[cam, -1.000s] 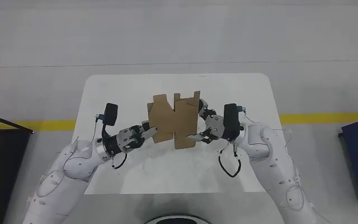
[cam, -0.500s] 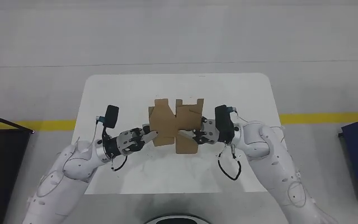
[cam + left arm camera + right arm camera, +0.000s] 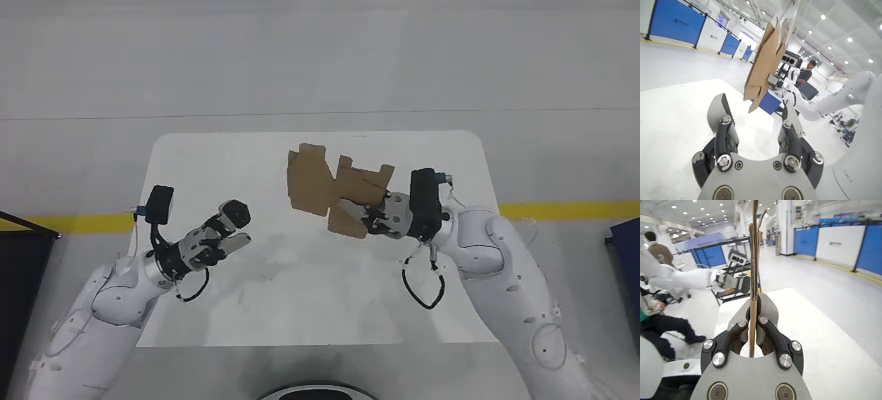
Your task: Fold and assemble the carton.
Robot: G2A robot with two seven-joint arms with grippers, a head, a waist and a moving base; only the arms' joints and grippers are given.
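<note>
Carton (image 3: 325, 185): one flattened brown blank, layers lying close together; I judge the task barely begun, with no panel squared up, no flap tucked and every fold left to do.

Left pincer (image 3: 238, 224): mine, fingers spread wide, gripping nothing, hanging over the table (image 3: 300, 300); the carton is out ahead of its fingertips, well apart from them and higher than they are.

Carton, position: off the table as far as I can judge, carried by one end only; the near end is seated deep between the fingers of my right pincer, the rest stands free beyond them.

Carton, orientation: long axis runs straight out from the right pincer's fingertips, slanting toward the left pincer's side and away from me; broad face tilted, partly turned upward, neither flat nor fully on edge; notched flap edges at the far end point away from the right pincer.

Right pincer (image 3: 375, 218): mine, pressed together on the carton's near edge, pinching the cardboard layers between both pads; grip looks firm; to open the blank, my free left pincer would need to take the far panels.
</note>
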